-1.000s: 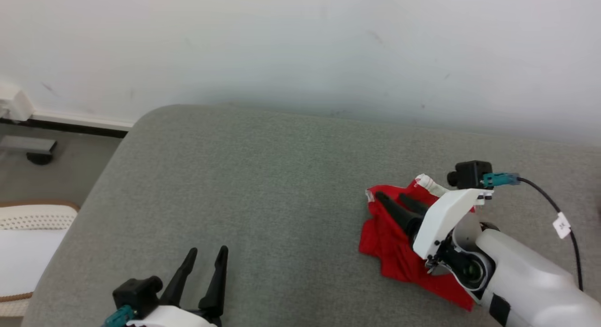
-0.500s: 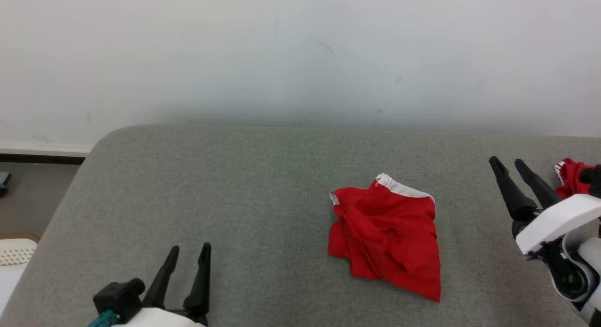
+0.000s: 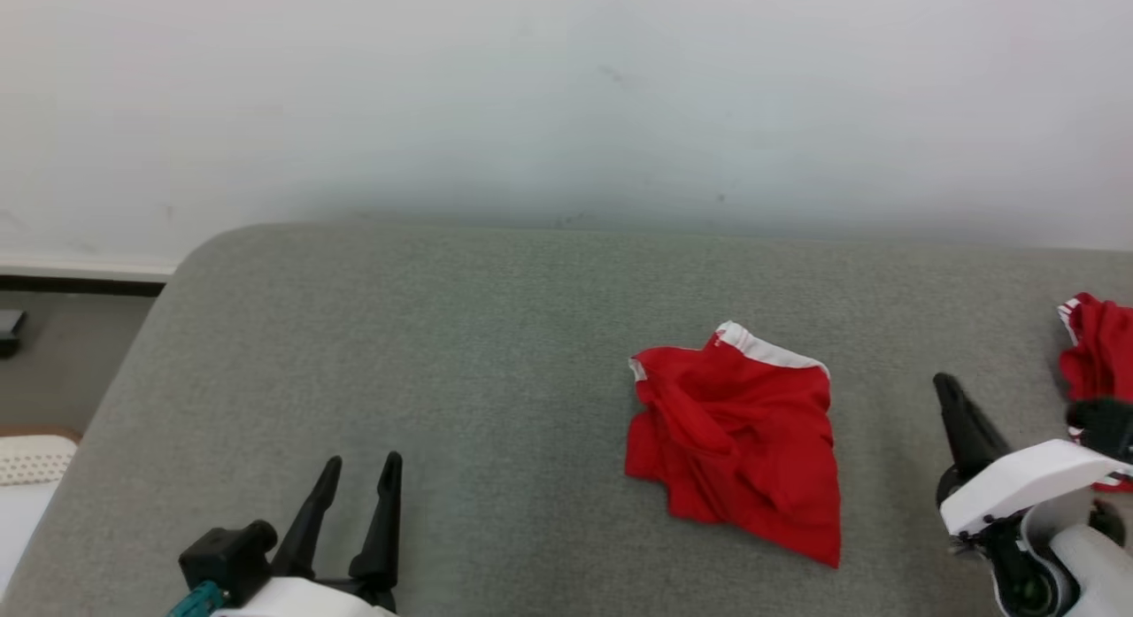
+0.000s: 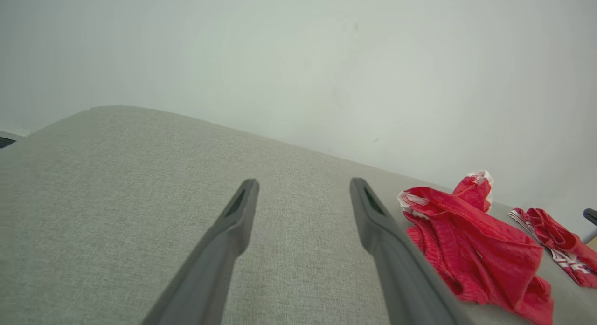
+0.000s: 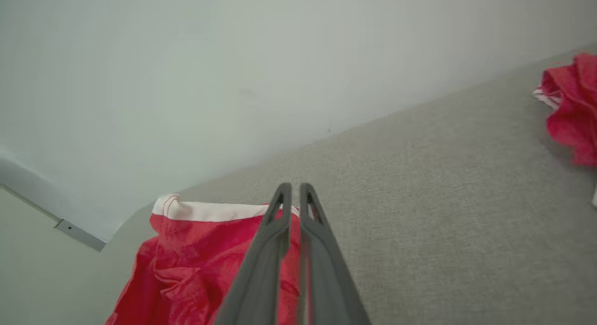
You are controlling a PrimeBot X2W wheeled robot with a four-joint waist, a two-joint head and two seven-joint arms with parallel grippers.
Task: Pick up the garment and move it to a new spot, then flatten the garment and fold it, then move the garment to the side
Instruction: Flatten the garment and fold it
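Garment (image 3: pixel 739 440) crumpled on cushion (image 3: pixel 443 334) | left gripper (image 3: pixel 363 460) spread | right gripper (image 5: pixel 295 189) closed, empty

The left end effector (image 3: pixel 364 460) sits low on the robot's left, its two dark fingers pointing forward and spread well apart with nothing between them. The right end effector (image 5: pixel 295 189) sits low on the right, fingers drawn almost together, its white wrist (image 3: pixel 1018 489) tilted inward.

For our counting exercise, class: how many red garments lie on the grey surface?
2. The central garment lies crumpled; the other garment sits far right, partly cut off. More may be hidden.
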